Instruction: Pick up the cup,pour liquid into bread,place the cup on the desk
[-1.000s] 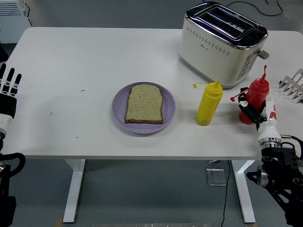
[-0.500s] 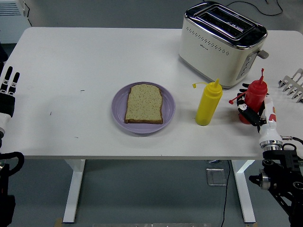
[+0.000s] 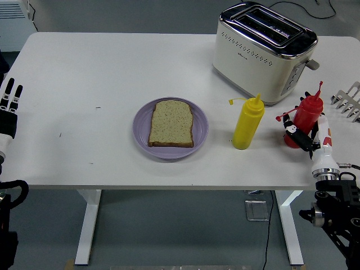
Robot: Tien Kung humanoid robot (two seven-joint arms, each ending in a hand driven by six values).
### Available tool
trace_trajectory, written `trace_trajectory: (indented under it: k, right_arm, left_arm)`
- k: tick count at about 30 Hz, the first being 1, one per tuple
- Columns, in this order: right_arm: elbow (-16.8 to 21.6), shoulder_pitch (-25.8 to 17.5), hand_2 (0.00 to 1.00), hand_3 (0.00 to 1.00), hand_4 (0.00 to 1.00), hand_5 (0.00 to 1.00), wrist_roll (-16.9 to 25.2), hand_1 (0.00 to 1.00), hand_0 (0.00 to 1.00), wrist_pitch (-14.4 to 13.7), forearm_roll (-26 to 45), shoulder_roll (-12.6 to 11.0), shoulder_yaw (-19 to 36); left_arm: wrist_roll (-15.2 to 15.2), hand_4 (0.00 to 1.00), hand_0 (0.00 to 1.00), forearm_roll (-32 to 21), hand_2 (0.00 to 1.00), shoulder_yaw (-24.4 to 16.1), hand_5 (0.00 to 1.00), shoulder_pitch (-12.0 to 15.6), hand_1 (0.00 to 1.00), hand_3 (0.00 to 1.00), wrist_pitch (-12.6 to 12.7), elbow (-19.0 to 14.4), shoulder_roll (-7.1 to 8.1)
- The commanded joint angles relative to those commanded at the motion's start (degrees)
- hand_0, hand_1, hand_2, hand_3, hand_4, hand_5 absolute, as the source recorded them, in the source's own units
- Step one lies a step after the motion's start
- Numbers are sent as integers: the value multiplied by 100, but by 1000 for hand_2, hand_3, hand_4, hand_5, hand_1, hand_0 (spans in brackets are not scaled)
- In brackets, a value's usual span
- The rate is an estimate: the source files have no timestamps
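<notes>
No cup shows; there are two squeeze bottles. A red squeeze bottle (image 3: 308, 111) stands at the table's right edge, tilted a little to the right. My right hand (image 3: 300, 136) is opening around its lower part. A yellow squeeze bottle (image 3: 248, 124) stands upright to its left. A slice of bread (image 3: 171, 124) lies flat on a purple plate (image 3: 201, 136) in the middle of the table. My left hand (image 3: 8, 107) rests at the left edge with its fingers straight and holds nothing.
A cream and chrome toaster (image 3: 264, 50) stands at the back right, close behind the two bottles. A metal rack (image 3: 350, 98) pokes in at the right edge. White table (image 3: 84, 84).
The red bottle has shifted slightly right with my right hand and now tips to the right. My left hand has not moved.
</notes>
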Motion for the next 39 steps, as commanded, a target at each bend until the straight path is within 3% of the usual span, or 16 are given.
trace_trajectory:
  k: [12, 39]
  right_arm:
    - [173, -170, 944, 992, 751, 223, 0, 837, 935, -30, 32, -79, 73]
    - [1037, -835, 990, 998, 785, 203, -227, 873, 972, 309, -396, -410, 513]
  left_arm:
    - [-3, 507, 793, 1, 758, 1, 988, -8, 754, 712, 1, -2, 3]
    - [-3, 508, 793, 7, 757, 0, 992, -18, 753, 712, 5, 3, 10]
